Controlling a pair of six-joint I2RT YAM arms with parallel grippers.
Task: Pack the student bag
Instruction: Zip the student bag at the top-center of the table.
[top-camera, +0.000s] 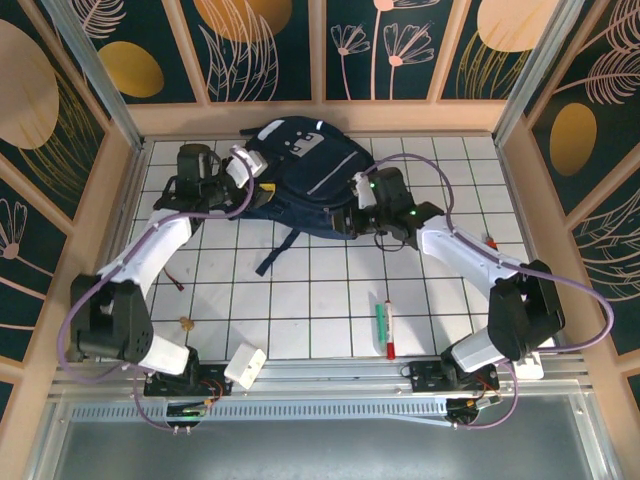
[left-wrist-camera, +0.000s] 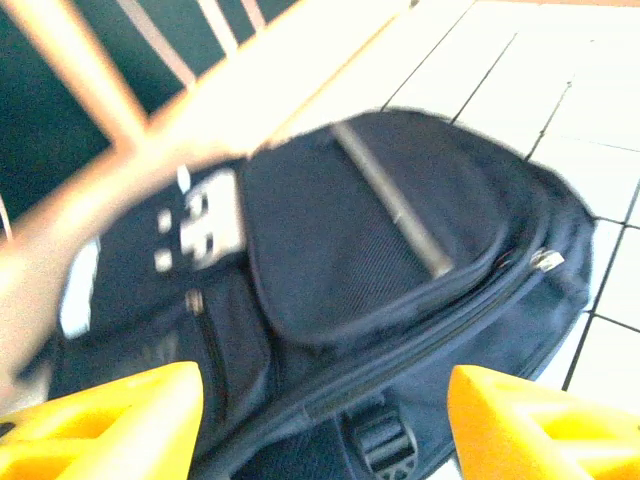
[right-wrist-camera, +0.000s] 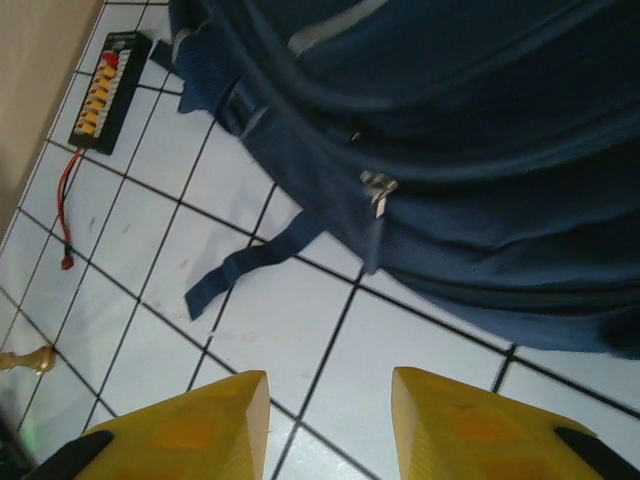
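Note:
The student bag (top-camera: 300, 170), a large navy-blue backpack, lies flat at the back middle of the tiled table. My left gripper (top-camera: 255, 178) is at the bag's left edge. In the left wrist view this gripper (left-wrist-camera: 320, 430) stands open above the bag (left-wrist-camera: 380, 240), its yellow fingers (left-wrist-camera: 100, 420) wide apart with nothing held. My right gripper (top-camera: 352, 205) is at the bag's right front edge. In the right wrist view it (right-wrist-camera: 330, 420) is open over bare tile, just short of the bag (right-wrist-camera: 470, 120) and its zipper pull (right-wrist-camera: 378, 190).
A loose strap (right-wrist-camera: 250, 265) trails from the bag onto the tiles. A black box with orange plugs (right-wrist-camera: 108, 92) and a red wire (right-wrist-camera: 68, 200) lie beyond it. Green and red pens (top-camera: 385, 325) and a white block (top-camera: 245, 365) lie near the front.

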